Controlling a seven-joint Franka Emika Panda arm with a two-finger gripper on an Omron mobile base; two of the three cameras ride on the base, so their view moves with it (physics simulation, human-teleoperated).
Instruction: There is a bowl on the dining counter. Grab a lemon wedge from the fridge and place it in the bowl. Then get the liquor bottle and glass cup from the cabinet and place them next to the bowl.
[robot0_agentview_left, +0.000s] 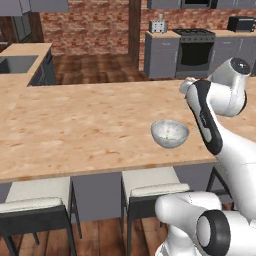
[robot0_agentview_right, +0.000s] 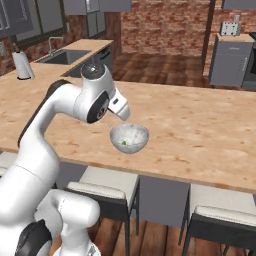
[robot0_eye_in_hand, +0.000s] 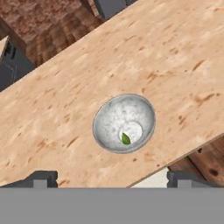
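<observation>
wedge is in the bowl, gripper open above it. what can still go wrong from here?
1. The bowl sits near the dining counter edge; a low swing of the arm could knock it toward the stools.
2. The lemon wedge is tiny and light, so a bumped bowl may spill it.

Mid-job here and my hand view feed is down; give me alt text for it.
Looking down on a speckled grey-white bowl with a small green wedge lying in its bottom. The bowl sits near the edge of a light wood counter. The two dark fingertips stand wide apart, holding nothing.
</observation>
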